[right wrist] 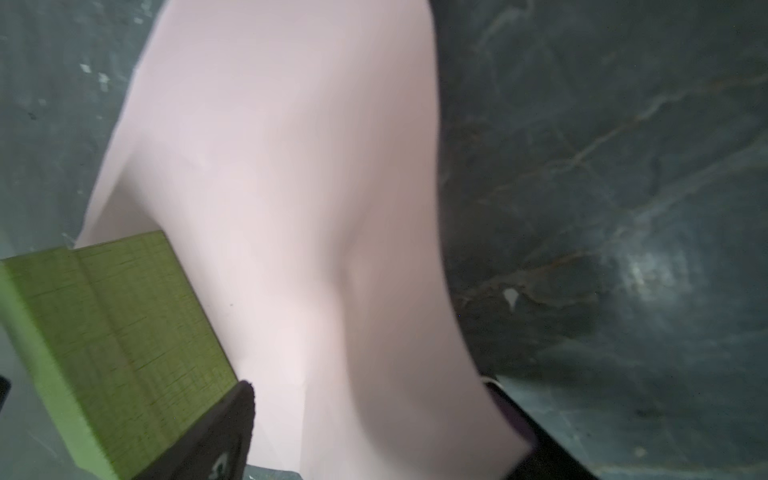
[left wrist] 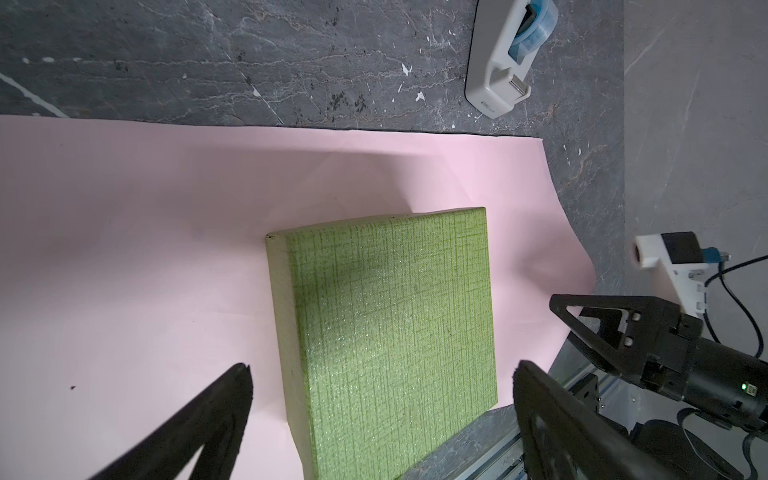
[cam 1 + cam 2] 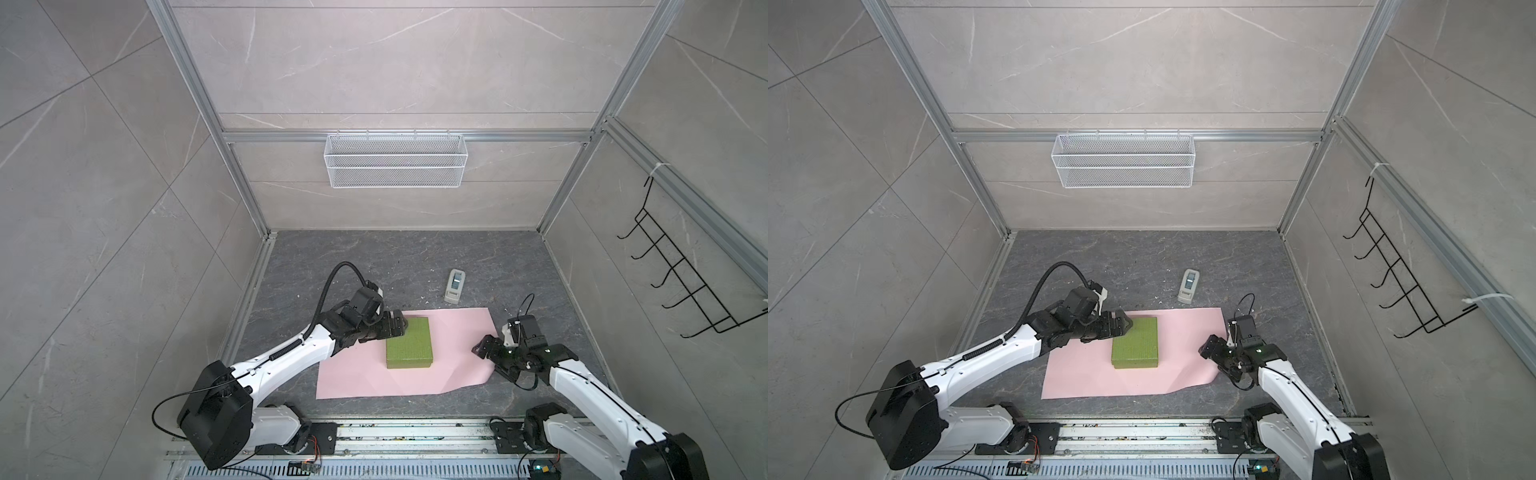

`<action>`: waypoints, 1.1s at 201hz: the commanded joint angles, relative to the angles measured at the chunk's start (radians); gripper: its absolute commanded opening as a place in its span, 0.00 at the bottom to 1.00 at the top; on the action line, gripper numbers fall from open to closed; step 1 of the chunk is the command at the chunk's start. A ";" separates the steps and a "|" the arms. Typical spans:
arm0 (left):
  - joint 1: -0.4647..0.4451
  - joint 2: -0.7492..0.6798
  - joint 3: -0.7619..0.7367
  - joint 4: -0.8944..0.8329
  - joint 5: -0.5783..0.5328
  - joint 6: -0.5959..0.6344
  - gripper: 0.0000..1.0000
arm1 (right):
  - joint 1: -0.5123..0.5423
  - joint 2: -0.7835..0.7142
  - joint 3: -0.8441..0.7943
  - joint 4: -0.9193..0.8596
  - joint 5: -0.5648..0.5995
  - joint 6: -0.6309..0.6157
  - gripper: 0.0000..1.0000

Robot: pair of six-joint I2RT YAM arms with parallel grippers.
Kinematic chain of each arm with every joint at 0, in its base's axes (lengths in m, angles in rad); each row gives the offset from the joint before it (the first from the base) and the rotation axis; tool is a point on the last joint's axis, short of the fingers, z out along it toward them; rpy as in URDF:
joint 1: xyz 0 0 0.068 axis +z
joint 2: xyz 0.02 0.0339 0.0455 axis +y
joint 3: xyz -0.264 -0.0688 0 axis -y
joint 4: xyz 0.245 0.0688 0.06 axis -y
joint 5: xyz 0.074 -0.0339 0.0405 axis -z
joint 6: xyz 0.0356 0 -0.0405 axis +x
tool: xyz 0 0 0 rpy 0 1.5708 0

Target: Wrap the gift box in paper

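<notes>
— Fingers [image 2: 208, 424] of the left gripper [image 3: 400, 326]: gripping anything?

— No. They are spread wide, one on each side of the olive-green, flat-topped cardboard gift box [image 2: 390, 332]. The left wrist view shows a gap on both sides. In both top views that gripper sits at the box's far left corner.

— And the right gripper [image 3: 1208, 348]?

— Released too. Its fingers [image 1: 224, 428] are apart at the right edge of the large, thin, pale pink paper sheet [image 3: 365, 374], and nothing is pinched between them. The right wrist view is blurred.

— Where is the box?

— Lying flat on the paper, about midway across it and nearer the far edge. The faintly creased sheet is spread on the dark grey marbled tabletop [image 3: 374, 266].

— Anything else?

— A grey-white plastic tape dispenser [image 3: 1188, 286] with a blue roll stands beyond the paper's far edge, apart from it.
</notes>
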 commanded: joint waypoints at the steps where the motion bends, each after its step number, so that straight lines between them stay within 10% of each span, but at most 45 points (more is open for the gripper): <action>1: 0.004 -0.017 0.034 0.001 -0.008 0.021 0.99 | 0.005 -0.068 -0.018 0.060 -0.032 -0.080 0.85; 167: 0.004 -0.003 0.110 -0.046 -0.022 0.053 0.99 | 0.005 -0.041 0.035 0.236 -0.245 -0.311 0.86; 221: 0.003 0.004 0.113 -0.043 -0.025 0.058 0.99 | 0.004 0.083 0.072 0.218 -0.089 -0.242 0.85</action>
